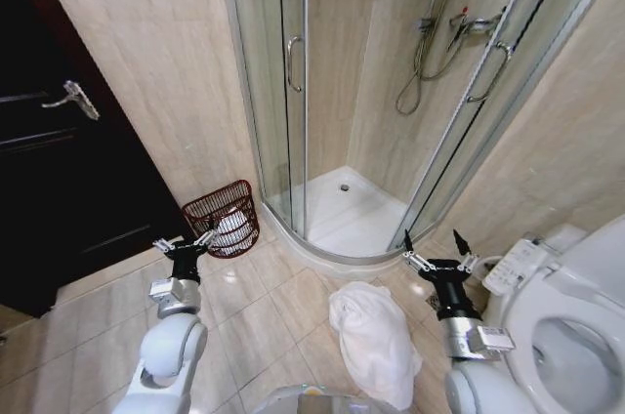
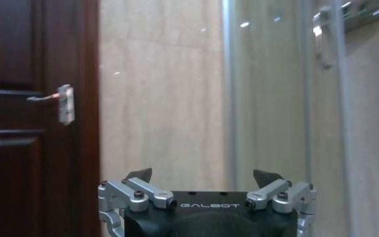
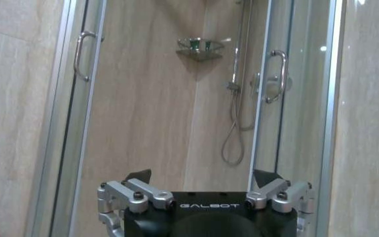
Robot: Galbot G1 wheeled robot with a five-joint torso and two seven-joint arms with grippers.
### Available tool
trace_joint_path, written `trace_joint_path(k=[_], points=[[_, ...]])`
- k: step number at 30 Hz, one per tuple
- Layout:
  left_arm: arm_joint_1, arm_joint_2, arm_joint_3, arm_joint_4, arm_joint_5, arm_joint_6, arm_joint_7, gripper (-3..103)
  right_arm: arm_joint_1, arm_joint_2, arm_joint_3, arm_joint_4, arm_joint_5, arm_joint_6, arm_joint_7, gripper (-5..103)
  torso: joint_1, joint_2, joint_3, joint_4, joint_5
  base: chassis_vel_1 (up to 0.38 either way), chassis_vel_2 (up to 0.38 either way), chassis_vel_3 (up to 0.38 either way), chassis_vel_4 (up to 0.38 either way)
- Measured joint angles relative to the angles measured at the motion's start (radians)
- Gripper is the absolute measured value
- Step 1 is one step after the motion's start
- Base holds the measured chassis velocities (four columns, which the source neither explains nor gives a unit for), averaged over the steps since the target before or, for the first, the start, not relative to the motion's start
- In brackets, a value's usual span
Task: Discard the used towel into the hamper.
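A white towel lies crumpled on the tiled floor, in front of the shower and just left of the toilet. The hamper stands on the floor against the wall, between the dark door and the shower's glass, well apart from the towel; something white lies inside it.

The left gripper is raised above the floor just in front of the hamper, its fingers spread wide and holding nothing. In the left wrist view it faces the wall between the door and the shower glass.

The right gripper is raised to the right of the towel, near the toilet's control panel, its fingers also spread wide and empty. In the right wrist view it faces the open shower, with the hose and corner shelf beyond.
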Motion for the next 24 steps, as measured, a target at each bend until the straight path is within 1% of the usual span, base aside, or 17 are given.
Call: trace_joint_path(k=[2,3,5,6,7,9,15,24], points=[[0.005,0.004,-0.019,-0.002,-0.018,-0.008,0.052,100,0.000,-0.001,0.005,0.002,0.017,-0.010,-0.012,100,0.005,0.012,0.006,0.0000,0.0000,0.000,0.000,0.000,0.000],[0.005,0.004,-0.019,-0.002,-0.018,-0.008,0.052,100,0.000,-0.001,0.005,0.002,0.017,-0.010,-0.012,100,0.005,0.012,0.006,0.0000,0.0000,0.000,0.000,0.000,0.000],[0.011,0.008,-0.033,-0.007,-0.045,-0.010,0.088,100,-0.002,-0.002,0.007,0.002,0.022,-0.010,-0.021,100,0.011,0.023,0.013,0.0000,0.0000,0.000,0.000,0.000,0.000],[0.016,0.011,-0.042,-0.012,-0.070,-0.011,0.116,100,-0.002,-0.001,0.006,0.002,0.022,-0.010,-0.024,100,0.014,0.030,0.017,0.0000,0.0000,0.000,0.000,0.000,0.000],[0.016,0.011,-0.042,-0.012,-0.070,-0.011,0.116,100,-0.002,-0.001,0.006,0.002,0.022,-0.010,-0.024,100,0.014,0.030,0.017,0.0000,0.0000,0.000,0.000,0.000,0.000],[0.023,0.017,-0.052,-0.016,-0.087,-0.013,0.140,100,-0.001,0.000,0.004,0.002,0.021,-0.010,-0.026,100,0.018,0.042,0.023,0.0001,0.0000,0.000,0.000,0.000,0.000],[0.030,0.024,-0.061,-0.018,-0.104,-0.011,0.157,100,0.001,0.000,0.001,0.003,0.017,-0.011,-0.027,100,0.032,0.071,0.040,0.0000,0.0000,0.000,0.000,0.000,0.000],[0.033,0.025,-0.060,-0.030,-0.103,0.009,0.154,100,-0.002,-0.001,0.002,0.014,0.017,-0.016,-0.024,100,0.048,0.108,0.060,-0.0001,0.0000,0.000,0.000,0.000,0.000]])
